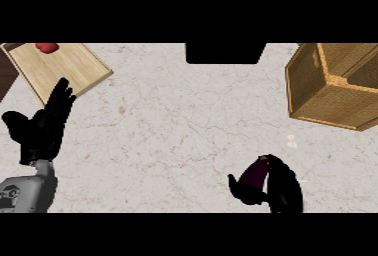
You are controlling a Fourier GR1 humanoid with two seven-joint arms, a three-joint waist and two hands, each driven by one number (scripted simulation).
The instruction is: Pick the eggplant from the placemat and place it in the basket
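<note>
**Supervisor:** Report right hand status.

**Operator:** I read the right hand (279, 192) at the view's lower right, fingers and thumb curled round the purple eggplant (255, 174), above the marble counter (184, 115).

**Supervisor:** Target container?

**Operator:** I see the wicker basket (325, 92) at upper right, well apart from the eggplant.

**Supervisor:** Left hand?

**Operator:** The left hand (40, 127) rests open at the left edge, fingers up, near a wooden board (63, 65) carrying a red item (47, 47).

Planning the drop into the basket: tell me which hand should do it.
Right. The right hand is already curled round the eggplant, and the basket stands on its side of the counter. The left hand rests open at the far left edge.
</note>
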